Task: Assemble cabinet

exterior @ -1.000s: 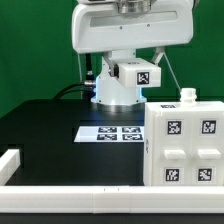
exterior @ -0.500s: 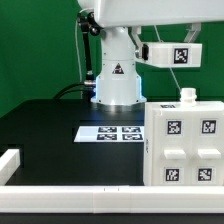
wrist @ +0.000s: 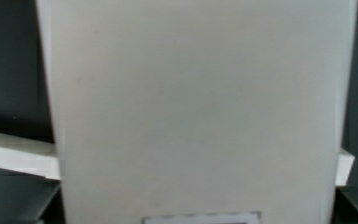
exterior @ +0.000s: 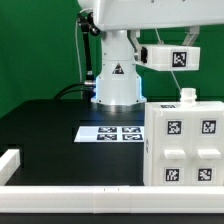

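Cut by the exterior view's right edge: the cabinet (exterior: 185, 145), far side lost. Cropped at the top: the arm (exterior: 130, 15), upper links unseen. Partly hidden behind the cabinet: the table (exterior: 50, 125). Clipped at the exterior view's left edge: a low white bar (exterior: 10, 160). In the wrist view, filling most of the frame and running past its edges: a blurred white panel (wrist: 194, 100), impossible to identify. Hidden in both views: the fingers, spread or closed unknowable.

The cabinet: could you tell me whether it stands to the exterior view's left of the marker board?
No, the cabinet stands at the exterior view's right of the marker board.
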`<state>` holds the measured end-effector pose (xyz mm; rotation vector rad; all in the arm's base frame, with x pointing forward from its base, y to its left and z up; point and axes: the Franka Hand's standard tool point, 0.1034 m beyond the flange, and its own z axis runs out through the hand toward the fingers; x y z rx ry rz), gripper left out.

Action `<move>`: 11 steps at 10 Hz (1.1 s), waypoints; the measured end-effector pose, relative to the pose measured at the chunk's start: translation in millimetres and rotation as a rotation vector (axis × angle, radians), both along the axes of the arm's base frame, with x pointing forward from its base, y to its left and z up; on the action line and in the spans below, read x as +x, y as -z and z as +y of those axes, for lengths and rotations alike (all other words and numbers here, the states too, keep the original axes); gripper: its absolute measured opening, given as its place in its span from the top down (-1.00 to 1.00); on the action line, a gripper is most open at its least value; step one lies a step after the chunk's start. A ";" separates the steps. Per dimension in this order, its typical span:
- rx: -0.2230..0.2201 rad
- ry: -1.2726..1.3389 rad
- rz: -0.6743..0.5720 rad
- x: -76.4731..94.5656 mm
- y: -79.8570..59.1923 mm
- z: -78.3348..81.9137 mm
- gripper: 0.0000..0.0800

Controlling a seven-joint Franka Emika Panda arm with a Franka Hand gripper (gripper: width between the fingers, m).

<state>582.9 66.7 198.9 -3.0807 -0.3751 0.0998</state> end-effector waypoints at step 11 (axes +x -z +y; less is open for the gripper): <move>0.009 0.031 -0.042 14.9 33.7 35.1 -0.36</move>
